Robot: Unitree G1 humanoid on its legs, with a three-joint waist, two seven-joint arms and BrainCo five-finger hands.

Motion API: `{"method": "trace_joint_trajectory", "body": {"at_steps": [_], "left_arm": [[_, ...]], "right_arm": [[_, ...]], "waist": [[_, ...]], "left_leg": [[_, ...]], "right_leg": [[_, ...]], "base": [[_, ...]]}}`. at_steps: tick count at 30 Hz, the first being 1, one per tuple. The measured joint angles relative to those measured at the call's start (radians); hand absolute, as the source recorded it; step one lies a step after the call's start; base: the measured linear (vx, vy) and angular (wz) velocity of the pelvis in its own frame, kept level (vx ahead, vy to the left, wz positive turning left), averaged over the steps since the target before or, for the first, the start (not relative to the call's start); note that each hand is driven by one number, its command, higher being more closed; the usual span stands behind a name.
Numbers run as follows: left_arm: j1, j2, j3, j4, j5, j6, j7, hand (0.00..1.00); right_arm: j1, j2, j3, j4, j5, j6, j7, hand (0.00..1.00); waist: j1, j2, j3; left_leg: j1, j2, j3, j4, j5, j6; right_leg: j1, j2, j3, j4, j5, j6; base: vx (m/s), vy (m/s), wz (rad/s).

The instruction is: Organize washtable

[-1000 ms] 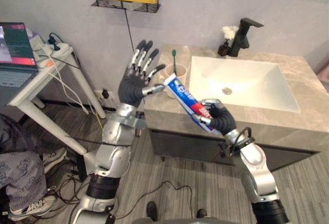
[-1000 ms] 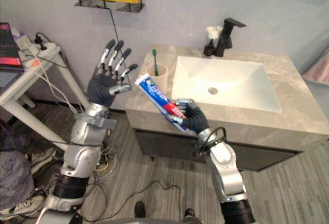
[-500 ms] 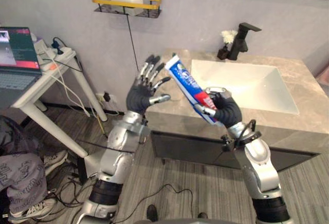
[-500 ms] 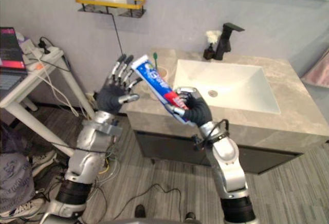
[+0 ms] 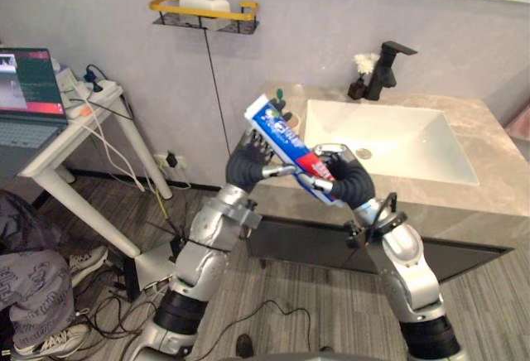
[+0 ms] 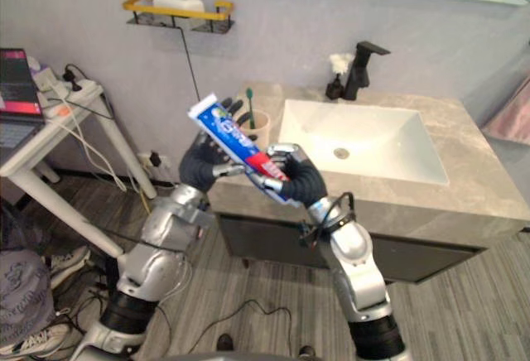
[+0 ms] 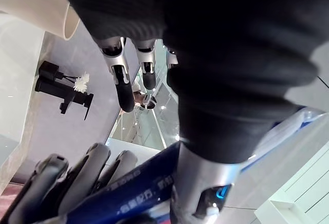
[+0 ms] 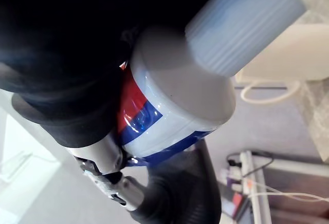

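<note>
We are holding the toothpaste tube (image 5: 286, 141) up in the air, in front of the desk (image 5: 489, 170) and off to the left of the sink (image 5: 389, 129). Our right hand (image 5: 352, 185) is wrapping its fingers tightly around the fat end of the tube, right above the white cap (image 8: 241, 23). We think we are gripping it there so the long flat end is sticking up and out, where the other hand can get to it. Our left hand (image 5: 244, 162) is waiting just behind that flat end. Its fingers (image 7: 119, 80) are staying straight and a little spread, and its thumb is poking out just under the tube. It is not closing around the tube yet, as far as we can tell. To us it is looking like a pass from one hand to the other. The cup (image 6: 258, 125) is standing on the desk just left of the sink, with a green toothbrush (image 6: 248, 98) sticking out of it, so maybe the tube is going in there. The black tap (image 5: 387, 63) is standing behind the sink, and the yellow shelf (image 5: 203, 5) is hanging on the wall, high up and well to the left of the sink. The tube is blue and red with white writing on it, but we are not able to make out the words.
</note>
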State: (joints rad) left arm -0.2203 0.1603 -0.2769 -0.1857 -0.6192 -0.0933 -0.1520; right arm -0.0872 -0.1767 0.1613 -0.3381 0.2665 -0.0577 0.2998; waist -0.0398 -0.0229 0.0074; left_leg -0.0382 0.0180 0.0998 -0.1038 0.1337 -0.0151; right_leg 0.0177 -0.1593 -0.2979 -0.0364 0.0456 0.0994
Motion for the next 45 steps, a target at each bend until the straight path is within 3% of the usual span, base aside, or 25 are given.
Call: {"method": "trace_joint_trajectory", "body": {"at_steps": [15,16,43,44,45], "left_arm": [[-0.062,0.000,-0.039,0.000,-0.049,0.002,0.000,0.00],[-0.063,0.000,-0.037,0.000,-0.050,0.002,0.000,1.00],[-0.070,0.000,-0.033,0.000,-0.115,0.030,-0.017,1.00],[-0.070,0.000,-0.033,0.000,-0.115,0.030,-0.017,1.00],[-0.070,0.000,-0.032,-0.001,-0.115,0.030,-0.017,1.00]], "right_arm": [[-0.001,0.000,0.015,0.049,-0.002,-0.001,0.001,1.00],[-0.001,0.000,0.015,0.049,-0.003,-0.001,0.002,1.00],[-0.001,0.013,0.014,0.078,-0.003,-0.011,0.007,1.00],[-0.001,0.014,0.014,0.078,-0.003,-0.011,0.007,0.00],[-0.001,0.015,0.014,0.078,-0.003,-0.011,0.007,0.00]], "waist": [[-0.001,0.001,-0.012],[-0.001,0.001,-0.014],[-0.001,0.001,-0.015],[-0.001,0.001,-0.015],[-0.001,0.001,-0.015]], "left_leg": [[0.000,0.000,-0.004,0.000,0.000,0.000],[0.000,-0.001,-0.004,0.000,0.000,0.000],[-0.001,0.000,-0.004,0.000,0.000,0.000],[-0.001,0.000,-0.003,0.000,0.000,0.000],[-0.001,0.000,-0.003,0.000,0.000,0.000]], "right_leg": [[0.000,0.000,-0.002,0.001,0.000,-0.001],[0.001,0.000,-0.002,0.001,0.000,-0.001],[0.000,0.000,-0.003,0.002,0.000,-0.001],[0.000,0.000,-0.003,0.002,0.000,-0.001],[0.000,0.000,-0.003,0.002,0.000,-0.001]], "base": [[0.00,0.000,0.00],[0.00,0.000,0.00],[0.00,0.000,0.00],[0.00,0.000,0.00],[0.00,0.000,0.00]]}}
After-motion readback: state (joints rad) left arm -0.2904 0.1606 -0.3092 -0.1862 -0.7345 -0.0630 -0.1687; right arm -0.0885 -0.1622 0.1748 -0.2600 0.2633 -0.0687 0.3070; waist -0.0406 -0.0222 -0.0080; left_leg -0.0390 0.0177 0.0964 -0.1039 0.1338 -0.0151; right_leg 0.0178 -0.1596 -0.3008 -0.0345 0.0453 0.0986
